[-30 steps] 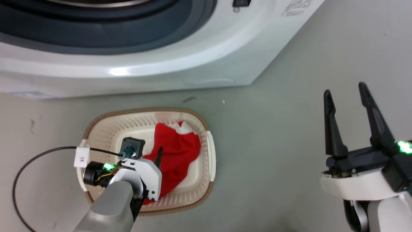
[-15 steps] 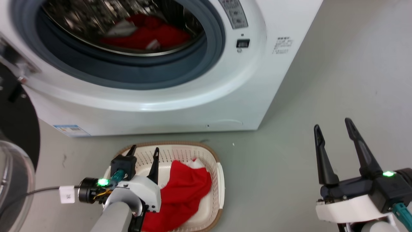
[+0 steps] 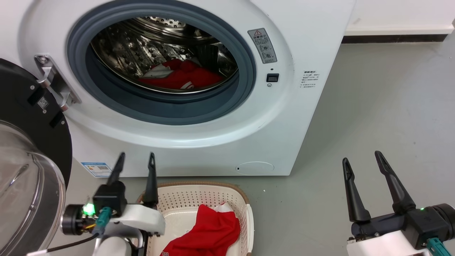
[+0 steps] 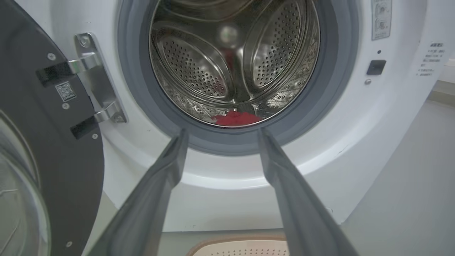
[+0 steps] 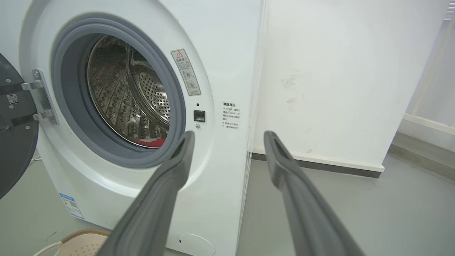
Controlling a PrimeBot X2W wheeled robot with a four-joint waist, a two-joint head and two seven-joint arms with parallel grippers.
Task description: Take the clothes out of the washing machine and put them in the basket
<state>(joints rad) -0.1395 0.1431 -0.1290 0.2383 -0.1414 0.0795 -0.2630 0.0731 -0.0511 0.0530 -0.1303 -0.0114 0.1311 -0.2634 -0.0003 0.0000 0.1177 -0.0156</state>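
Already, one red garment [image 3: 209, 234] lies in the basket [image 3: 245, 213], which sits on the floor under and just behind the tips of the left gripper [image 3: 137, 154]. Its jaws stand wide apart and hold nothing. They point up toward the open porthole of the washing machine [image 3: 277, 117].

More clothes [image 3: 181, 76], red with white patches, lie low in the steel drum [image 3: 142, 46], ahead of and above those jaws and well apart from them. In the left wrist view the red heap [image 4: 236, 118] shows just beyond the gap between the two jaw tips, past the grey gasket. The door [image 3: 21, 92] hangs open to the left of the left jaws.

The right gripper [image 3: 361, 157] hovers over bare floor, its jaws wide and empty too, with the machine's front off to their left.

By my reading the task is partway through: at least one more piece has to be lifted out of the drum and dropped into the basket. How many pieces make up the heap cannot be told.
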